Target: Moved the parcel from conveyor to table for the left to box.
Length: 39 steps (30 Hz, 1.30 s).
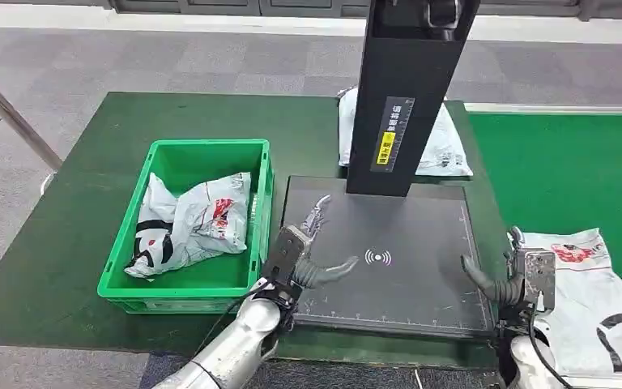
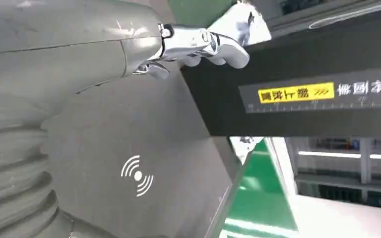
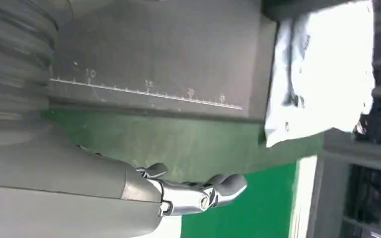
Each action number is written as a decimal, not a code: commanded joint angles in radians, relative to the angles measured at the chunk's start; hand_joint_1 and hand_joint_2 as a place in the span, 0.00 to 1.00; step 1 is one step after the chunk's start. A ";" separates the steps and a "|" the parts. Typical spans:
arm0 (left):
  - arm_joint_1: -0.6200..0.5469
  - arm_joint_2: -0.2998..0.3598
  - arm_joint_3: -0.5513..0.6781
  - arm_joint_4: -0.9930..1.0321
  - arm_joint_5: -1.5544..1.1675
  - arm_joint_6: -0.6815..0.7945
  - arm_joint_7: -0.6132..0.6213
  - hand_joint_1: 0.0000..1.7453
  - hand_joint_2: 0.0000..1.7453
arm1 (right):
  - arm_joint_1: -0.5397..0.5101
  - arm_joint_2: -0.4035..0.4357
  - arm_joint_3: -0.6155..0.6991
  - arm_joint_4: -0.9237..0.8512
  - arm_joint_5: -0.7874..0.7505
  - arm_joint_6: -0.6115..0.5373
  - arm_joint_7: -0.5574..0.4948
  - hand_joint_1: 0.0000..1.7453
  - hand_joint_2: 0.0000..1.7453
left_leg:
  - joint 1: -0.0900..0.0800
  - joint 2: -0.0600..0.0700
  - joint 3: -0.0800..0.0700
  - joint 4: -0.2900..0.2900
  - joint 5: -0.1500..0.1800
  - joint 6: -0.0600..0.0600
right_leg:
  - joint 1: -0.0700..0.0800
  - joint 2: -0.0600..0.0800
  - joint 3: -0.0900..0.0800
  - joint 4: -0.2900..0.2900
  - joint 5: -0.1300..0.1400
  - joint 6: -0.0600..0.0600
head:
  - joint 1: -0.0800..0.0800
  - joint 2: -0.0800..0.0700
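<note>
Hands (image 1: 306, 253) (image 1: 509, 275) empty, fingers spread, beside scanner pad (image 1: 405, 235); parcel (image 1: 591, 300) on conveyor (image 1: 567, 170)

You see a white parcel (image 1: 595, 304) with red and black print lying flat on the green conveyor (image 1: 567, 178) at the right, and a green box (image 1: 190, 235) on the table (image 1: 73, 219) at the left.

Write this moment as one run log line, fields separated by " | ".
left hand: open over scan pad | right hand: open beside parcel | bin: one parcel inside
</note>
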 commanded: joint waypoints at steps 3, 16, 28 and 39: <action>-0.056 0.022 -0.206 0.121 0.086 0.053 -0.002 0.00 1.00 | -0.060 -0.102 -0.180 0.294 0.310 -0.274 0.125 0.00 1.00 | 0.000 -0.002 0.002 -0.001 0.000 0.000 | 0.000 -0.003 0.004 -0.002 0.000 0.000 | 0.000 0.000; -0.068 0.027 -0.200 0.119 0.101 0.046 -0.014 0.00 1.00 | -0.120 -0.190 -0.275 0.531 0.508 -0.341 0.255 0.00 1.00 | -0.002 0.001 0.002 -0.001 -0.001 0.002 | -0.001 0.001 0.002 -0.002 0.000 -0.001 | 0.000 0.000; -0.058 0.045 -0.153 0.106 0.134 0.049 -0.039 0.00 1.00 | -0.243 -0.257 -0.242 0.757 0.713 -0.312 0.433 0.00 1.00 | -0.002 0.005 0.002 -0.002 -0.002 0.002 | -0.002 0.003 0.002 -0.002 0.001 0.000 | 0.000 0.000; -0.027 0.071 -0.119 0.042 0.102 0.013 -0.036 0.00 1.00 | -0.281 -0.266 -0.132 0.833 0.845 0.242 0.471 1.00 1.00 | 0.000 0.004 0.004 -0.002 -0.001 0.002 | 0.001 0.002 0.006 -0.004 0.001 -0.001 | 0.000 0.000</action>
